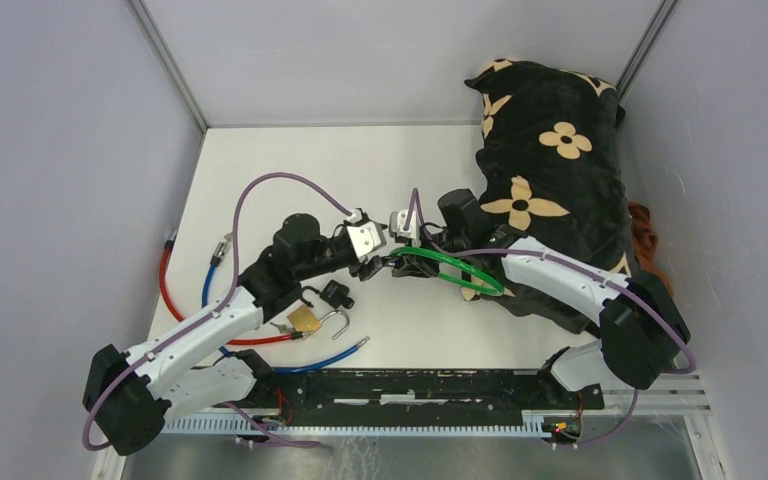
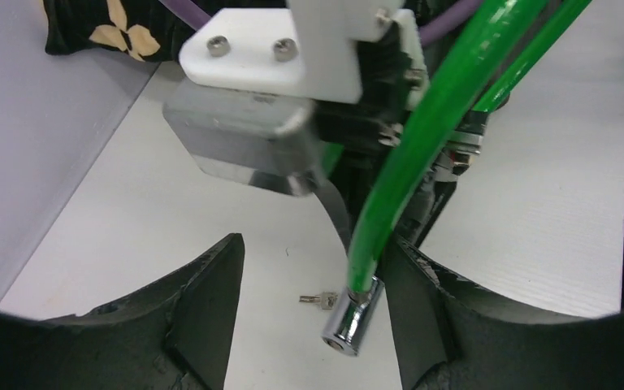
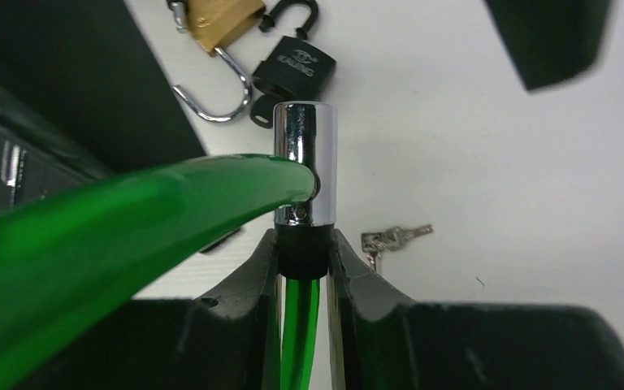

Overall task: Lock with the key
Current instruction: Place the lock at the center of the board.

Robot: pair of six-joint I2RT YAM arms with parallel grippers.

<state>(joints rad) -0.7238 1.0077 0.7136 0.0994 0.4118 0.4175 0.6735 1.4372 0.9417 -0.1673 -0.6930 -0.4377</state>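
a: from the left, what lies there?
b: a red cable (image 1: pixel 165 290) and a blue cable (image 1: pixel 320 360) on the surface (image 1: pixel 280 160). next come a brass padlock (image 1: pixel 305 319), shackle swung open, and a black padlock (image 1: pixel 335 294) just beside it.
a: the left gripper (image 2: pixel 313 248)?
b: jaws spread wide, holding nothing. the chrome cylinder (image 2: pixel 351 321) of the green cable lock (image 1: pixel 450 268) hangs between its fingers, close to one of them. the key (image 2: pixel 318 300) lies on the surface beneath, near the cylinder but apart from it.
a: how will the key handle?
b: small, light, slick metal, i judge. pinch it by the bow and leave the blade free. lying flat, it may skid when nudged.
a: and the lock?
b: the cable looks springy, the cylinder rigid and slippery. the right gripper (image 3: pixel 302 244) is closed narrow on the black collar (image 3: pixel 301 252) under the chrome. that seems a good hold, since it steadies the cylinder.
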